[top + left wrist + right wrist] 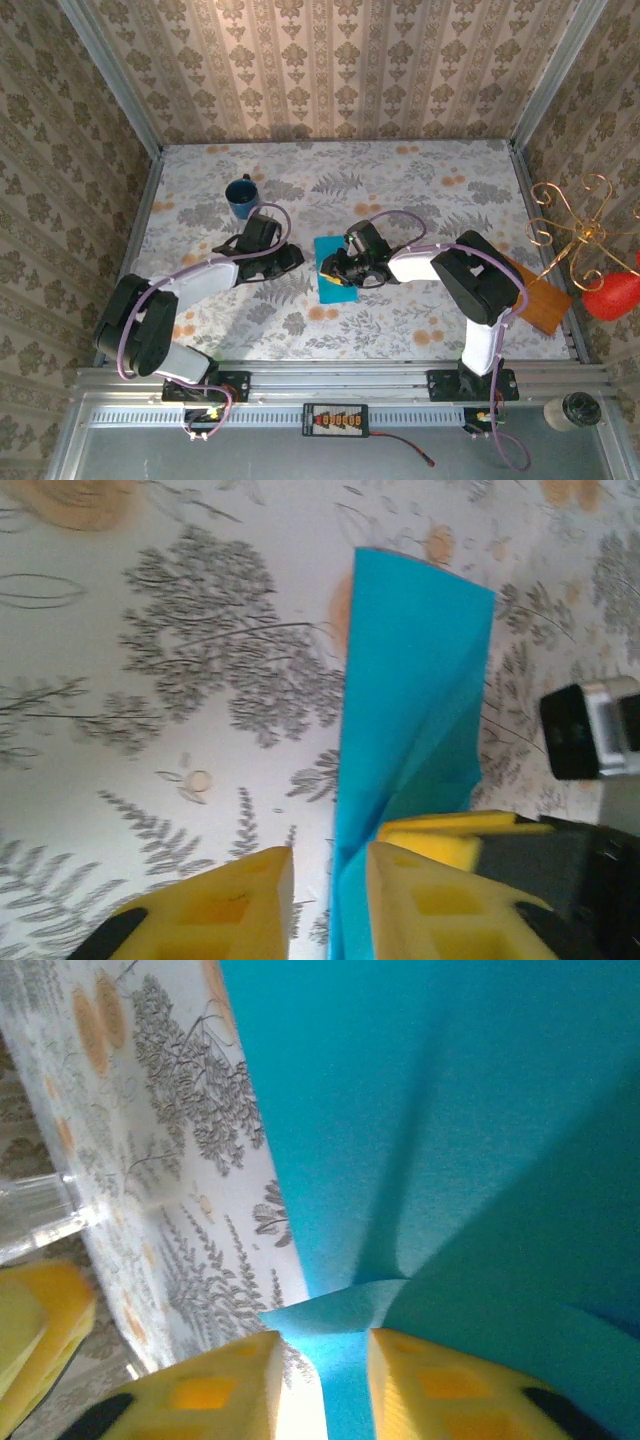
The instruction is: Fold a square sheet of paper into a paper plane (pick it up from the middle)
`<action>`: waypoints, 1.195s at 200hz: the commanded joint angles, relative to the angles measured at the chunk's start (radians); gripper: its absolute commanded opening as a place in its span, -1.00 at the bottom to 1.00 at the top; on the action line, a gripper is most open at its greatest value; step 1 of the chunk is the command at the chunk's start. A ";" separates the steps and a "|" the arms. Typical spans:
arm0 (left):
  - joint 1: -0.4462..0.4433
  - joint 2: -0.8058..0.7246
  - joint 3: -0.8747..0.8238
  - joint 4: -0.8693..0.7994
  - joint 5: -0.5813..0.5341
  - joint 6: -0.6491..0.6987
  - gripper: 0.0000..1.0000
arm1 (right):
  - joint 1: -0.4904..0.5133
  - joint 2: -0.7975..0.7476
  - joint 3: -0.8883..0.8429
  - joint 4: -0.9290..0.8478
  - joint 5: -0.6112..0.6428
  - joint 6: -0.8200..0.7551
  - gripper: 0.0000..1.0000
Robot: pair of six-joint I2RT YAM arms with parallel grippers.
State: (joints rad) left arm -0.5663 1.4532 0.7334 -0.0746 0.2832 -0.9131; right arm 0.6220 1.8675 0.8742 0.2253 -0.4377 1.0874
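Dark blue mug [240, 197] at the back left. Left gripper [328, 870] — jaws a sliver apart, empty, just left of the folded square sheet of paper [335, 292], mid-table. Right gripper [322, 1350] — likewise barely parted around a raised fold.

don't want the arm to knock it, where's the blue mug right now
In the top view the blue mug stands on the far left of the table, just beyond the left arm and left of the turquoise paper.
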 commanded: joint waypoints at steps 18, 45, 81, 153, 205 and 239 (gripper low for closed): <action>-0.060 0.065 0.019 0.084 0.058 -0.015 -0.74 | -0.001 0.057 -0.015 -0.225 0.125 -0.039 -0.72; -0.084 0.123 0.048 0.102 0.078 -0.012 -0.93 | 0.003 0.060 0.004 -0.271 0.145 -0.053 -0.89; -0.090 0.182 0.073 0.125 0.095 -0.011 -1.00 | 0.004 0.064 0.020 -0.303 0.157 -0.069 -0.99; -0.090 0.255 0.104 0.118 0.106 0.000 -1.00 | 0.004 0.071 0.015 -0.293 0.149 -0.067 -1.00; -0.090 0.289 0.118 0.081 0.089 0.010 -1.00 | 0.004 0.070 0.014 -0.288 0.146 -0.067 -1.00; -0.090 0.319 0.138 0.016 0.072 0.024 -1.00 | 0.003 0.055 0.020 -0.291 0.132 -0.076 -1.00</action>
State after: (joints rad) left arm -0.6533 1.7393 0.8368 0.0181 0.3706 -0.9192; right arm 0.6277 1.8732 0.9222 0.0971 -0.3901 1.0401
